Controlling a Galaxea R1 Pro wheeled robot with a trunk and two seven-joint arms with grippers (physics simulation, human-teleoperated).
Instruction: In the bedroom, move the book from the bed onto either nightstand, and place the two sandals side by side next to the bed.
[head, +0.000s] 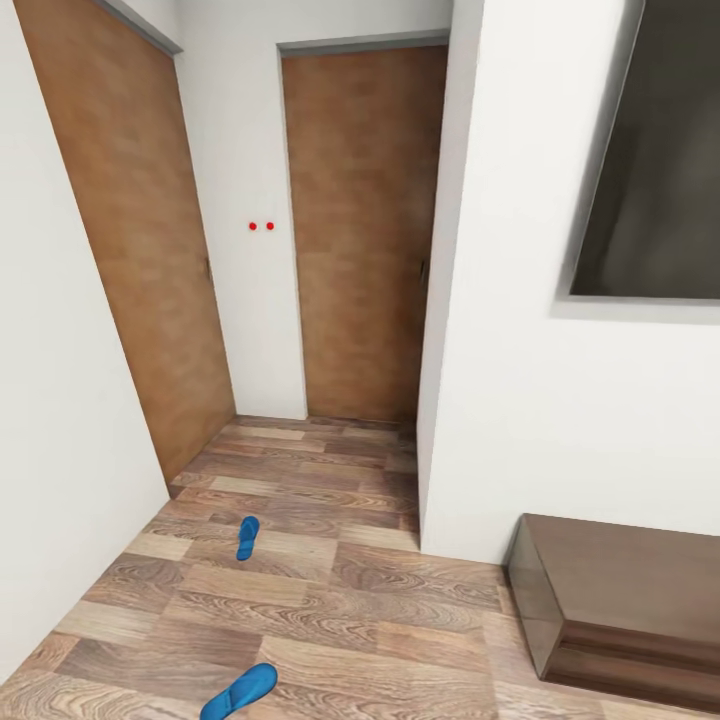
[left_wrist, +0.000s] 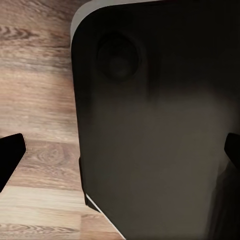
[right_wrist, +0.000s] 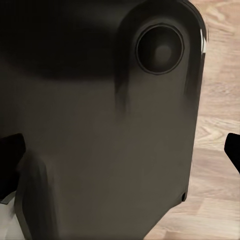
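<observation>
Blue is what catches my eye on the head camera: two sandals on the wood-plank floor (head: 330, 600). One sandal (head: 247, 537) lies farther off, in the mouth of the short hallway, pointing roughly away from me. The other sandal (head: 239, 691) lies nearer, angled, partly cut by the lower edge of the view. They are well apart from each other.

Ahead I see two brown doors (head: 365, 230), white walls, and two small red dots (head: 261, 226) on the wall between the doors. At right, a low dark brown bench (head: 620, 600) stands against the wall, under a dark panel (head: 655, 150).

On the left wrist camera I see the robot's dark base (left_wrist: 160, 135) over the floor, with the left tool's (left_wrist: 120, 155) fingertips (left_wrist: 10, 155) spread wide, holding nothing. The right tool (right_wrist: 122, 155) looks released too.
</observation>
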